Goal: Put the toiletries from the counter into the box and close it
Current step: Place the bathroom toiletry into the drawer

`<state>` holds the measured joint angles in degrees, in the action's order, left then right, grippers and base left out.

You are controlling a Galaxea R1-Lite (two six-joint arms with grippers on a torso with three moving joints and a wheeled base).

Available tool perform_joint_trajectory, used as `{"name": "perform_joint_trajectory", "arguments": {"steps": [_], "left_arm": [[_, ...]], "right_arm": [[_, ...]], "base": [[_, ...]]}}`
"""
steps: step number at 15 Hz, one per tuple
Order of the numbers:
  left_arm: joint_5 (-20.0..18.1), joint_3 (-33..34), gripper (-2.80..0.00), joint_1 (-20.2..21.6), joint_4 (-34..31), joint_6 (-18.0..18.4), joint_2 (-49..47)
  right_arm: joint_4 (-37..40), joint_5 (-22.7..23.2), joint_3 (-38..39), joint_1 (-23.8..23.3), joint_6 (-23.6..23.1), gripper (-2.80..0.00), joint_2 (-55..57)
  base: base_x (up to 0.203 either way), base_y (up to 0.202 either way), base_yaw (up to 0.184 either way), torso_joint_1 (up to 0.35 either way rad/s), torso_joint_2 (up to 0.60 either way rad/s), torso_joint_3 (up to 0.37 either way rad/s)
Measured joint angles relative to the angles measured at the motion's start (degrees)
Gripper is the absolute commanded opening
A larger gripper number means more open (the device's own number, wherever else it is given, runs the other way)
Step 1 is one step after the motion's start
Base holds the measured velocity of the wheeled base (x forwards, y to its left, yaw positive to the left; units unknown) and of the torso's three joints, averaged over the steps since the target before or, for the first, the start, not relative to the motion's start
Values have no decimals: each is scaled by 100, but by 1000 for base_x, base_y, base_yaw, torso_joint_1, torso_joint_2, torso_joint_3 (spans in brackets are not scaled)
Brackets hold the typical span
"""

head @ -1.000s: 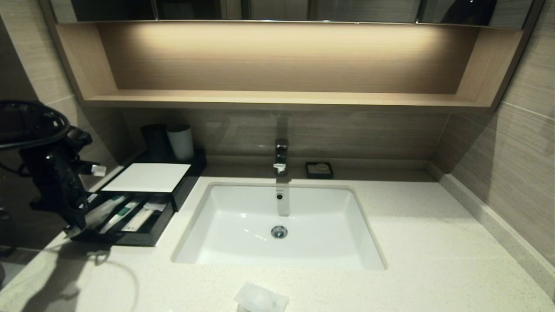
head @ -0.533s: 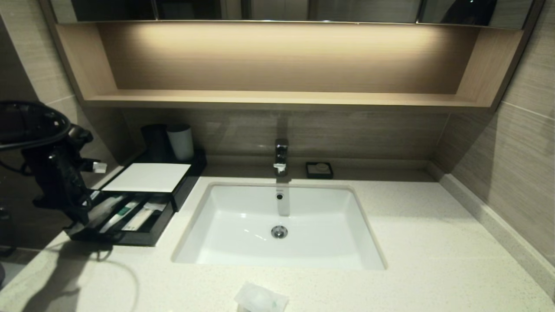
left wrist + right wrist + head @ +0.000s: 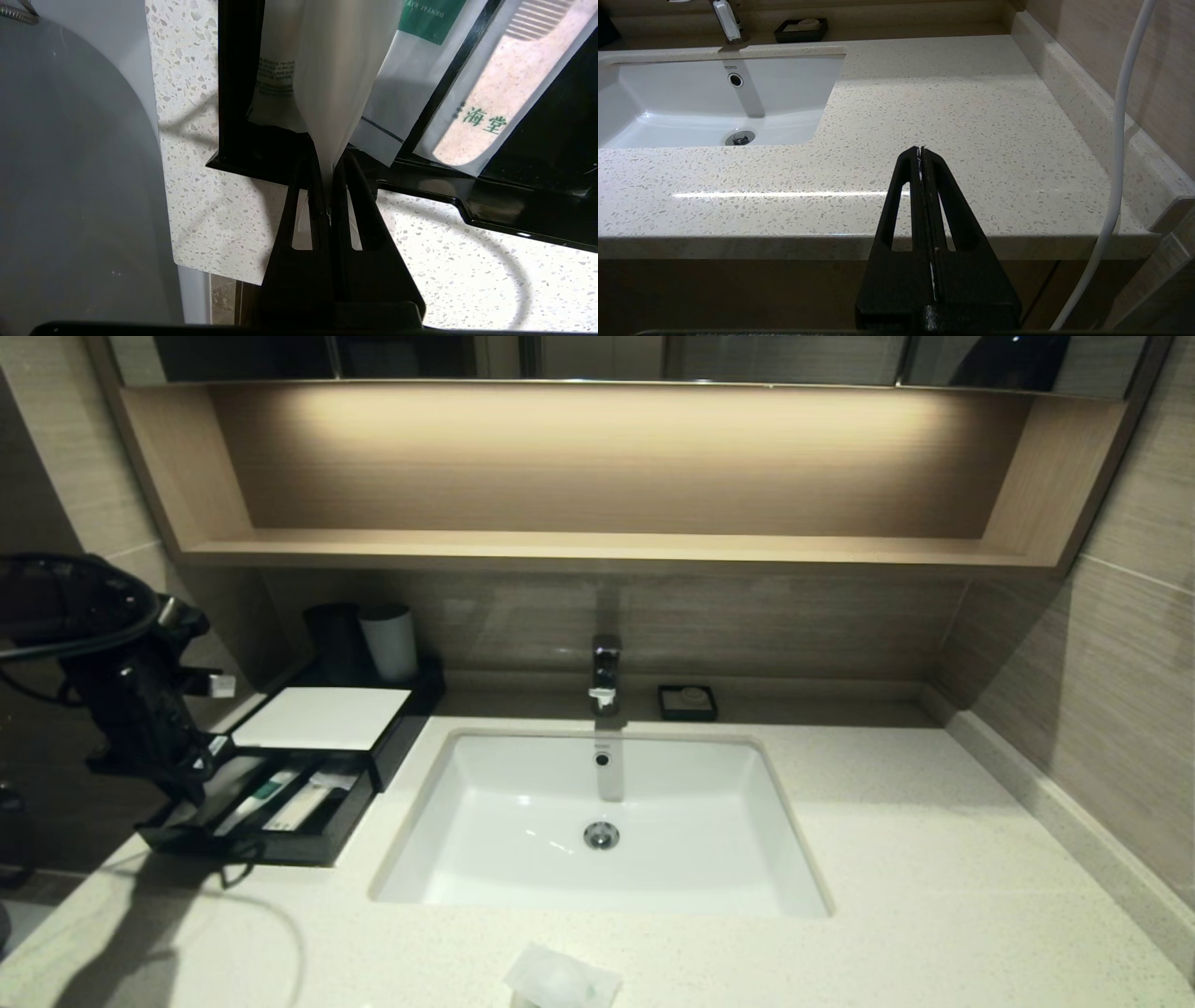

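Head view: left end effector (image 3: pixel 191 775) sits at 9 o'clock, over the left end of the open drawer (image 3: pixel 271 845) of the box (image 3: pixel 322 719). The box is at the bench's (image 3: pixel 934 896) far-left edge, and its white top panel is bare. The drawer is pulled toward the front edge; sachets (image 3: pixel 280 798) lie inside, one green-tipped. The basin (image 3: pixel 597 821) takes the centre, its left rim just beside the drawer's right corner. A small crinkly packet (image 3: pixel 560 980) lies at 6 o'clock, on the front strip between basin and bench edge. Wide bare stone from 3 to 5 o'clock, up to the wall kerb. Black and white cups (image 3: pixel 369 639) stand behind the box; a small black dish (image 3: pixel 688 702) sits right of the tap (image 3: pixel 605 672).

Left wrist view: left end effector (image 3: pixel 327 186) is pressed together, pinching a pale sachet (image 3: pixel 336 93) by its end. The sachet hangs over the drawer's left compartment, close to the drawer's front rim (image 3: pixel 490 205). The green-printed sachet (image 3: pixel 420 56) and a comb sachet (image 3: pixel 495 102) lie in the drawer. The bench corner edge is near.

Right wrist view: right end effector (image 3: pixel 922 154) is pressed together, holding nothing, parked before the bench's front edge at the right side, with open stone ahead.
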<state>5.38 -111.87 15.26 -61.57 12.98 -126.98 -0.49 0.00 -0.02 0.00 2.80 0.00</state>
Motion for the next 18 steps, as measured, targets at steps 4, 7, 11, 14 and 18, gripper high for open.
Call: {"name": "perform_joint_trajectory", "arguments": {"steps": [4,7,11,14,18], "left_arm": [[-31,0,-280,-16,13,11,-11],[-80,0,-280,-17,11,11,-30],[-106,0,-280,-41,24,11,-65],[-113,0,-280,-52,87,11,-117],[-122,0,-280,-52,157,10,-174]], "right_arm": [[-2,0,-1,0,0,-280,0],[-2,0,-2,0,-1,-280,0],[-2,0,-2,0,0,-280,0],[-2,0,-2,0,-2,-280,0],[-2,0,0,0,-2,-280,0]], "base": [[0,0,0,0,0,0],[0,0,0,0,0,0],[0,0,0,0,0,0],[0,0,0,0,0,0],[0,0,0,0,0,0]]}}
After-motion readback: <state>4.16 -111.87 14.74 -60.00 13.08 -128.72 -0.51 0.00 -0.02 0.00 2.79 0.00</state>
